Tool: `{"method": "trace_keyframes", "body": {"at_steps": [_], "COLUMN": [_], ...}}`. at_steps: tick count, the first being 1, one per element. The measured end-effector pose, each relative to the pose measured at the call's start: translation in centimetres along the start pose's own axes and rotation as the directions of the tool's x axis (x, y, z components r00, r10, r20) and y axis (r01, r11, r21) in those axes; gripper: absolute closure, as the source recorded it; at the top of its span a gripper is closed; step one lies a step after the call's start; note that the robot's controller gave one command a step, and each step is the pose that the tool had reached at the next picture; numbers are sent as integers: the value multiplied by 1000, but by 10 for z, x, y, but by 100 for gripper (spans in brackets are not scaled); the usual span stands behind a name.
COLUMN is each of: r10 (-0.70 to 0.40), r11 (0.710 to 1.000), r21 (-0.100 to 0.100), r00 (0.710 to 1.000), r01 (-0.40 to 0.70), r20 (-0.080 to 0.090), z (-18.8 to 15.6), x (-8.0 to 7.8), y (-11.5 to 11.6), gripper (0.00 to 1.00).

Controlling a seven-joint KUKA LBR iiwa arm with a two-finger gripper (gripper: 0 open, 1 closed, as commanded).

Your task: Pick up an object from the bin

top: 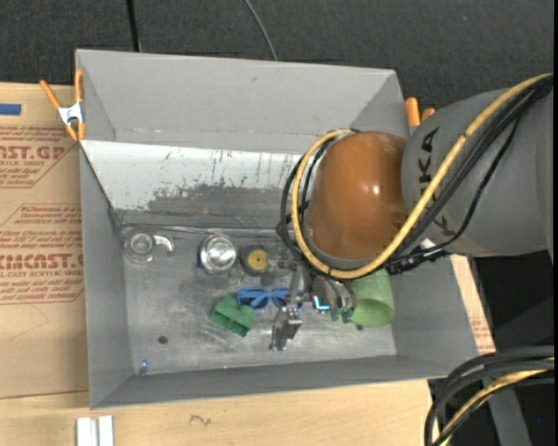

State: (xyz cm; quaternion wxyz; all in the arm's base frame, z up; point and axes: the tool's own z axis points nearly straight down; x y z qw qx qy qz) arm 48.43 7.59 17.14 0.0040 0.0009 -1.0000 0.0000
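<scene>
1. Bin [214,100]: grey metal with sloped walls. Loose things lie across the middle and front of its floor.
2. Gripper [283,329]: low over the floor toward the front, beneath the wrist's orange cover [353,203]. Whether it is open or closed cannot be told, and no thing can be made out in its grasp.
3. Nearest things:
   - A blue piece [260,297] lies just beside the gripper on the view's left, perhaps touching it.
   - A green block [232,316] lies near, a little further left.
   - A pale-green cup [374,301] lies on the view's right, partly under the wrist.
4. Further things: a yellow disc [256,259], a silver cup [217,254] and a clear cup [141,246] form a row toward the back left, well apart from the gripper.
5. Step in hand (judgement): the grasp at floor level. The blue piece is the likeliest candidate, and the pick is not yet made.
6. Next move (judgement): a firm closure on one thing, then a straight lift. The blue piece and green block lie close together, so the neighbour may be nudged or caught.
</scene>
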Motion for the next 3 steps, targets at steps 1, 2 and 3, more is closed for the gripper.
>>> {"method": "trace_keyframes", "body": {"at_steps": [1,2,3], "r10": [-84,-84,-67], "r11": [996,996,998], "r21": [0,-1,0], "r00": [996,996,998], "r01": [84,84,67], "r20": [12,5,18], "z": [97,93,-106], "x": [-33,-31,-24], "y": [-7,-7,-14], "gripper": [0,100,100]}}
